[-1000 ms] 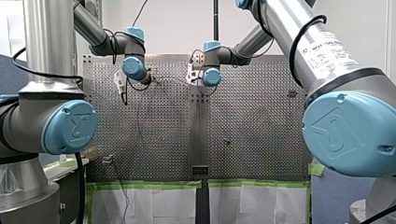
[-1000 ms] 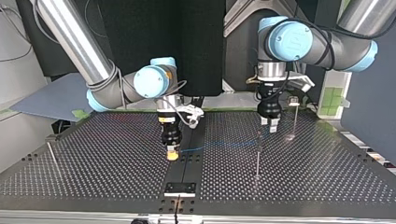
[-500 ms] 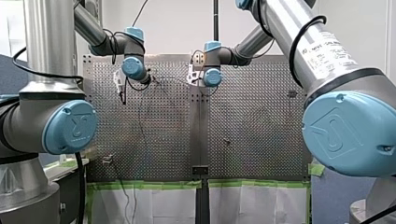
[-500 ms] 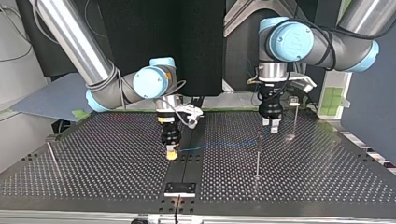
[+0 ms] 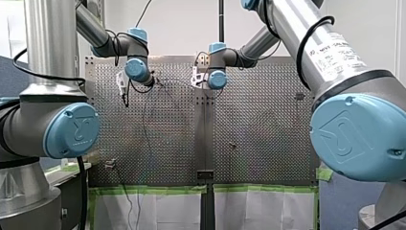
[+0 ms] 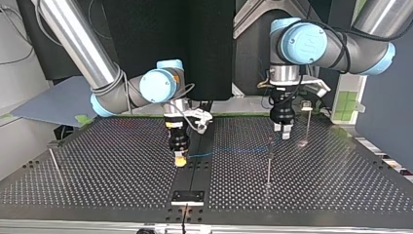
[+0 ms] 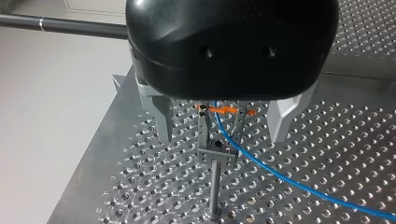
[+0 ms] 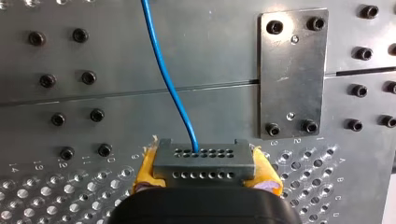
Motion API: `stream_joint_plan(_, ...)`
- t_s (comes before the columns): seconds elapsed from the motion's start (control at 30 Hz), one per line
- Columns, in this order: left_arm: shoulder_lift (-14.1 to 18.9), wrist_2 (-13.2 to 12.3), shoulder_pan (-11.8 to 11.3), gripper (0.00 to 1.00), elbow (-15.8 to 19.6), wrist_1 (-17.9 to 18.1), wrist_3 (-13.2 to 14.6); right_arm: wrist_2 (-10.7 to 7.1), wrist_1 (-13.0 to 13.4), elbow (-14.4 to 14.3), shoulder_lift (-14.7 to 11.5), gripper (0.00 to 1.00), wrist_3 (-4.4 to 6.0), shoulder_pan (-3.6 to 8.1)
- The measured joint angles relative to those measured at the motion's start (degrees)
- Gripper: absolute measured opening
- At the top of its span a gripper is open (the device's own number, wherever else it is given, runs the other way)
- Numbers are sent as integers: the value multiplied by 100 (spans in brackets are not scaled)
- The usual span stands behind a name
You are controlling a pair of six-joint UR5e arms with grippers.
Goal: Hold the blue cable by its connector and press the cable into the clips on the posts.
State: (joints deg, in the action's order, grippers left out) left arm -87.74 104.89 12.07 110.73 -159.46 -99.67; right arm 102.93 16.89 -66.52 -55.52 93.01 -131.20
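Note:
In the right wrist view my right gripper [image 8: 204, 179] is shut on the grey connector [image 8: 204, 162], yellow pads [image 8: 145, 169] on both sides. The blue cable [image 8: 167, 79] leaves the connector ahead of the fingers. In the top view that gripper [image 6: 180, 160] hangs low over the table's middle seam, and the cable [image 6: 229, 150] runs to the clip [image 6: 271, 141] on a thin post [image 6: 268, 165]. My left gripper [image 6: 283, 132] hovers just behind that post. In the left wrist view it [image 7: 220, 136] stands open, its fingers [image 7: 161, 120] apart on either side of the clip [image 7: 218, 140], which holds the cable [image 7: 261, 168].
A second post [image 6: 307, 122] with a clip stands behind my left gripper at the top view's right. A third post [image 6: 53, 160] leans at the far left. A small screwed metal plate [image 8: 292, 74] lies beside the cable. A bracket [image 6: 187, 197] sits at the table's near edge.
My left arm has shifted slightly while its gripper stays open over the post's clip. The right gripper keeps its hold on the connector in nearly the same place.

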Motion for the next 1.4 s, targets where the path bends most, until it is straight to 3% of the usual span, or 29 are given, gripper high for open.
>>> stream_joint_plan(0.37,0,-36,56,100,0,-124,111,-26,-1,-1,0,0,3,35)
stream_joint_plan(0.83,-3,-422,285,100,0,-106,-22,-122,1,-1,0,0,46,47)
stream_joint_plan(1.13,-86,-401,430,100,-47,-181,-67,-123,0,-2,0,0,47,35)
stream_joint_plan(1.4,-411,-202,666,100,-442,-340,-112,-123,0,-4,0,0,45,28)
